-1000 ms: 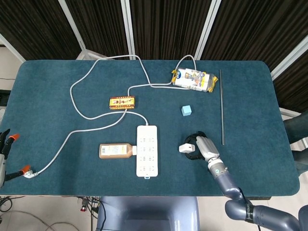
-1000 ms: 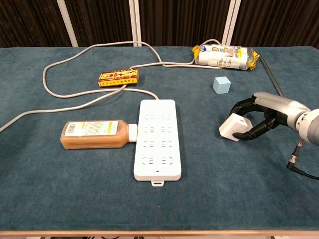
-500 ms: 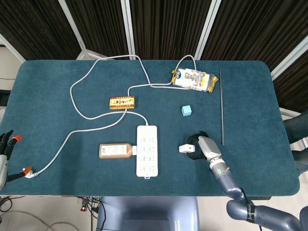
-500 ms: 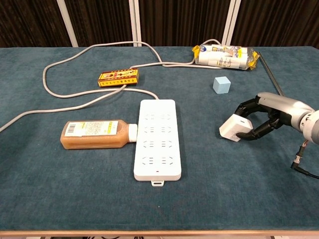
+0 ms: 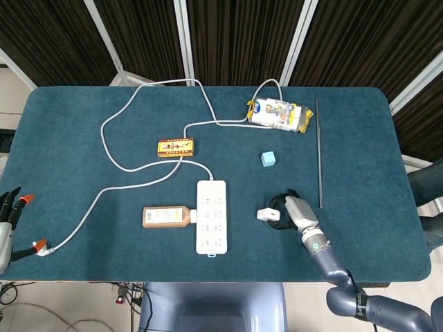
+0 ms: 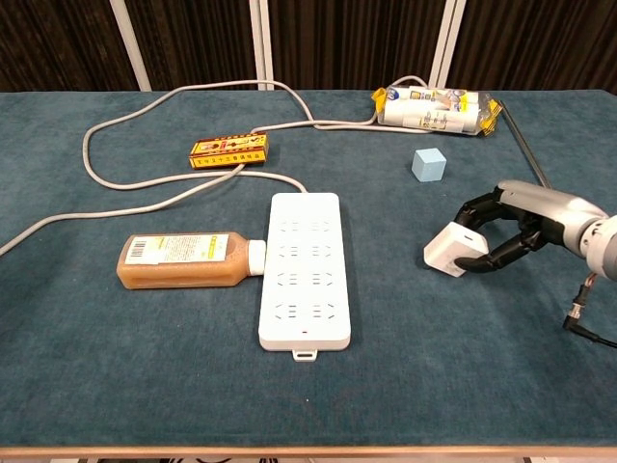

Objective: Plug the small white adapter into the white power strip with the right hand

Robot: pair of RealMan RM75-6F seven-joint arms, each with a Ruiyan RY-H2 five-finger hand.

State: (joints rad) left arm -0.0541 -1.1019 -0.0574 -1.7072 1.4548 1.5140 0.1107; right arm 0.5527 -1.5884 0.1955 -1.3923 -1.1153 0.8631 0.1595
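Note:
The small white adapter (image 6: 453, 250) (image 5: 265, 214) lies tilted on the blue table, right of the white power strip (image 6: 304, 267) (image 5: 212, 216). My right hand (image 6: 512, 227) (image 5: 288, 209) grips the adapter's right side, with fingers curled over its top and the thumb against its lower edge. A gap of bare cloth separates the adapter from the strip. The strip's sockets face up and nothing is plugged into them. My left hand (image 5: 8, 218) shows only at the far left edge of the head view, off the table, fingers apart and holding nothing.
A brown bottle (image 6: 188, 259) lies touching the strip's left side. The strip's grey cable (image 6: 125, 183) loops across the left and back. A yellow-red box (image 6: 228, 150), a light blue cube (image 6: 429, 165), a snack packet (image 6: 436, 109) and a dark rod (image 5: 319, 152) lie further back.
My right hand and the adapter have shifted very slightly towards the near edge. The left hand has dropped a little at the table's left edge.

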